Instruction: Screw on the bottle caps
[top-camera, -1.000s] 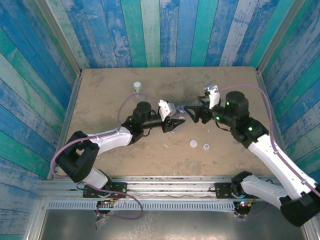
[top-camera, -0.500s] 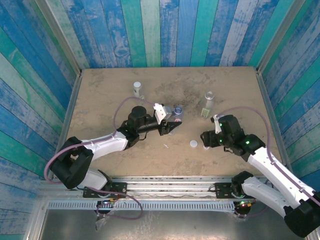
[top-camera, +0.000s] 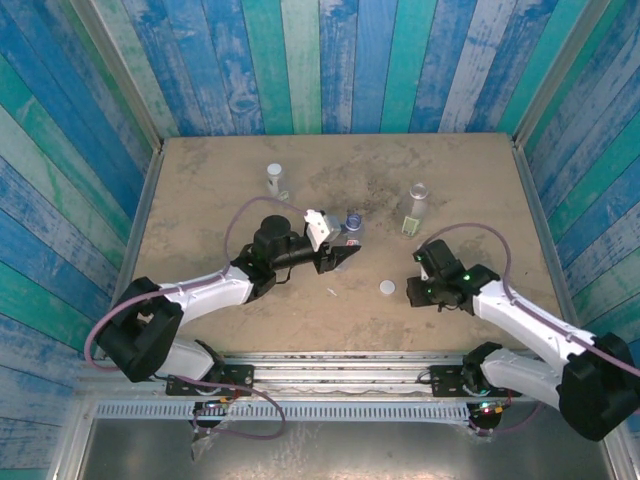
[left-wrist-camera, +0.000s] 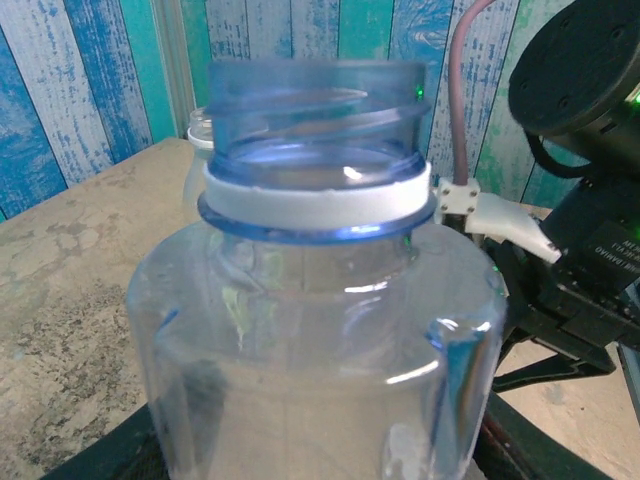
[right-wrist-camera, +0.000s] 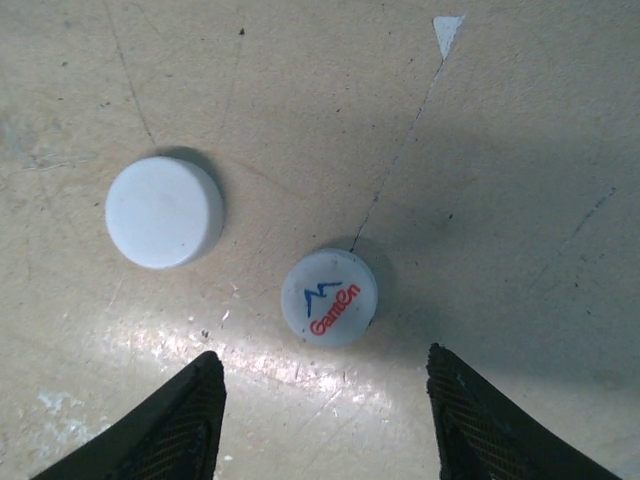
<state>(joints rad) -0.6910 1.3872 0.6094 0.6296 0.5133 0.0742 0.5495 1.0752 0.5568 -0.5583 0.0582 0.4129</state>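
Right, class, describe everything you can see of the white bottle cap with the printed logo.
The printed cap is a small round white plastic disc, with a blue zigzag and red lettering on top. It lies flat, print upward, on the beige table, apart from the plain cap nearby. The open right gripper hovers above, not touching it.

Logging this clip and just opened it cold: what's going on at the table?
The left jaws grip an uncapped clear bottle near the middle of the table. The right jaws hang open just above two loose caps lying on the table, a plain cap and a printed cap, roughly lined up with the printed one. Farther back stand a seemingly capped bottle and an open green-labelled bottle.
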